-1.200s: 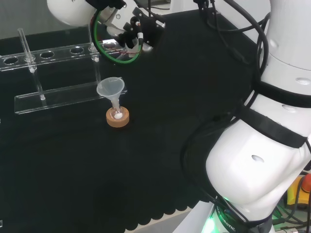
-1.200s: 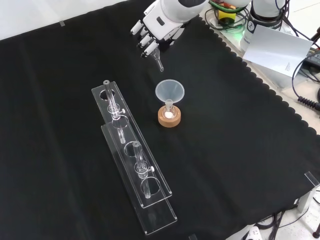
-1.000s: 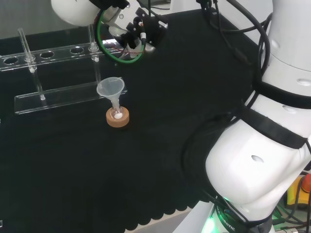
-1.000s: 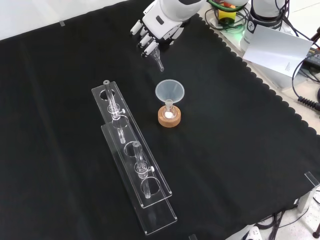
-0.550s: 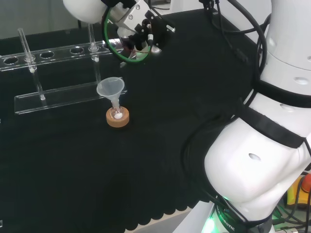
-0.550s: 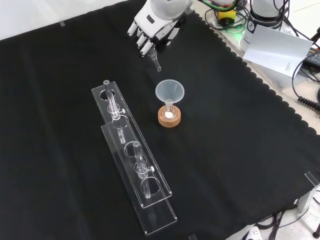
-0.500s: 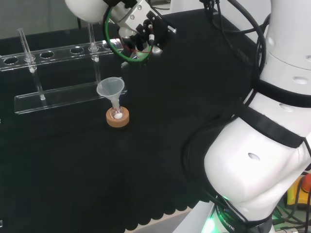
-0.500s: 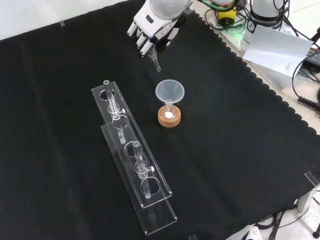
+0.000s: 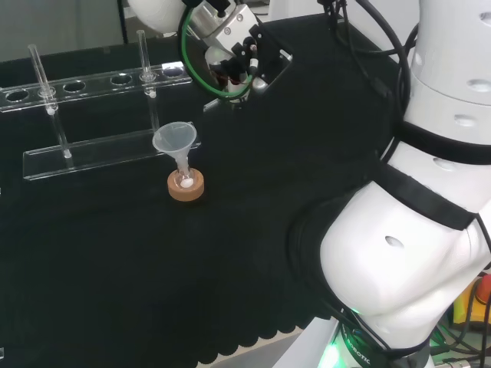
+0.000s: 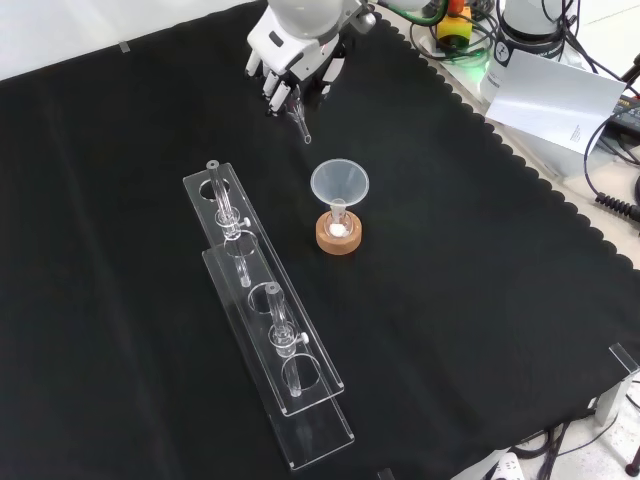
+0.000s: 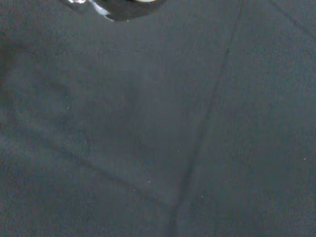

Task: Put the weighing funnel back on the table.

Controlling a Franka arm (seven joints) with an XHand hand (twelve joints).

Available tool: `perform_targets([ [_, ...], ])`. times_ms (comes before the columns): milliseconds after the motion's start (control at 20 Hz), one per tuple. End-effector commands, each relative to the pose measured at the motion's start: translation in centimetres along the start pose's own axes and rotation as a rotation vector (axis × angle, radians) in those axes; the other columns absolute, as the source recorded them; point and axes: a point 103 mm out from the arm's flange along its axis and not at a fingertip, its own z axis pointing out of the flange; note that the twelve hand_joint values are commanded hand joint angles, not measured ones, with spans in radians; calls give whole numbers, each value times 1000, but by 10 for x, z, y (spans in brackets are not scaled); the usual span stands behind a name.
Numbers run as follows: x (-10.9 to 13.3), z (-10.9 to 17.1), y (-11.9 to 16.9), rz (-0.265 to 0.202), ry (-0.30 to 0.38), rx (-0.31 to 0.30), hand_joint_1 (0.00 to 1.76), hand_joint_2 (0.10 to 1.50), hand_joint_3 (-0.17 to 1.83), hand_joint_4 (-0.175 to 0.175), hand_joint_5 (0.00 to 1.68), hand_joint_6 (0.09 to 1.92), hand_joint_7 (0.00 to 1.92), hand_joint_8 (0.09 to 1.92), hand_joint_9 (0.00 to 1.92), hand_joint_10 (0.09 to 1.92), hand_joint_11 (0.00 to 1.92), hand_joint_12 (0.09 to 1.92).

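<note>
In the front view the hand [image 10: 292,50] hangs above the cloth near the far edge, up and left of the big funnel. Its fingers are curled round the weighing funnel [image 10: 300,127], a small clear piece whose short stem sticks out below the fingertips and points down at the cloth. The head view has the hand [image 9: 239,52] above and to the right of the big funnel, with a green cable looped round the wrist. In the wrist view, dark cloth lies under a blurred part of the hand [image 11: 116,7].
The big funnel [image 10: 339,182] stands mouth up in a small flask on a cork ring [image 10: 338,236]. A long clear rack [image 10: 265,310] with a few tubes lies to its left in the front view. The scalloped cloth edge [image 10: 500,160] runs at the right.
The hand has carried the weighing funnel away from the big funnel: left and farther off in the front view, right in the head view. The funnel, flask and rack have not moved.
</note>
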Motion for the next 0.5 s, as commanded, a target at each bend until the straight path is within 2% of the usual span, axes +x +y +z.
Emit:
perform_targets([
  [50,-6,34,14,-26,75,30,1089,1111,-175,168,1172,721,1194,417,1319,183,835,1028],
  [200,-9,50,23,-13,115,51,1090,1112,-175,166,1171,722,1194,417,1320,182,836,1028],
  [500,-8,70,33,-8,138,62,1091,1112,-175,161,1170,725,1194,417,1320,181,838,1029],
])
